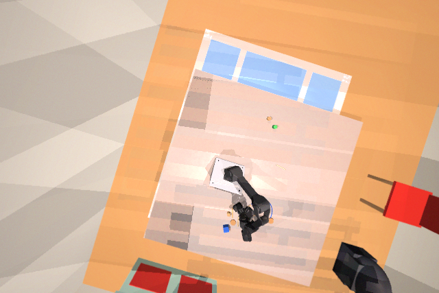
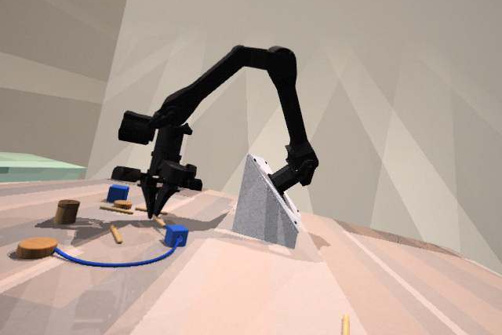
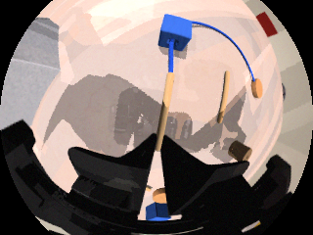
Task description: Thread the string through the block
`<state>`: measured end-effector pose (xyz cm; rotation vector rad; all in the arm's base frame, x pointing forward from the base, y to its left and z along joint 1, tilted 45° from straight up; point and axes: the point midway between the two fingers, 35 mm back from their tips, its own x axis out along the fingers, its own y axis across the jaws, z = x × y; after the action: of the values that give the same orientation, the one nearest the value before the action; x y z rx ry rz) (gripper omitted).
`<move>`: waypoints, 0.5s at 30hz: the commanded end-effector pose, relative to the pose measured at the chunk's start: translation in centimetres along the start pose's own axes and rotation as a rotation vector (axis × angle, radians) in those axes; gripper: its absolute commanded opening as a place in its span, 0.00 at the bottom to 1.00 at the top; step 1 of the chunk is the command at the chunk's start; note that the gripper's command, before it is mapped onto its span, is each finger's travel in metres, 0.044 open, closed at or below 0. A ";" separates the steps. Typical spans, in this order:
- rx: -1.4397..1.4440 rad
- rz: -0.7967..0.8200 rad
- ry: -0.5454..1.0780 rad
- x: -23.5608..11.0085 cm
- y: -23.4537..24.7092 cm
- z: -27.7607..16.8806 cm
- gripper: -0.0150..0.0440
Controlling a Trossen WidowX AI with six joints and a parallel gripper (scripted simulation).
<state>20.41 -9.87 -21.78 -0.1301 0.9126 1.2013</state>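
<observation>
A: Containers first. Anything holding anything?

B: Only the block [image 2: 176, 234], a small blue cube with a hole through it, sitting on the worktop [image 2: 251, 282]. The blue string [image 2: 113, 261] runs into one face and comes out the opposite face in the wrist view, so the block has the string in it.

A: Materials and shapes?

B: The button [image 2: 36, 247] is a flat round wooden disc, lying near the front left edge of the exterior view. The string curves from it in a shallow arc to the block. The stick [image 3: 164, 108] is a thin, pale wooden rod, straight, joined to the string just past the block. Loose items: a short upright wooden cylinder [image 2: 67, 211], a second blue cube [image 2: 117, 192], a smaller flat disc [image 2: 122, 204], several loose sticks lying flat, one [image 2: 116, 233] between button and block. The worktop is pale pinkish with a plank-like pattern. The arm's base is a grey wedge [image 2: 263, 209].

A: Pincer?

B: The pincer [image 2: 154, 213] points straight down, tips at or just above the worktop; I cannot tell if they touch it. Its fingers are nearly together, clamped on the end of the stick farthest from the block. The stick slopes from the tips toward the block.

A: Stick's position relative to the block?

B: Fully clear of the block, on the side away from the button.
</observation>
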 end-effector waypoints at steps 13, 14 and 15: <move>0.005 0.043 0.001 1.0 0.0 -1.3 0.25; 0.005 0.043 0.001 1.0 0.0 -1.3 0.25; 0.005 0.043 0.001 1.0 0.0 -1.3 0.25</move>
<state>19.97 -9.98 -23.07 -0.1053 0.9215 1.2324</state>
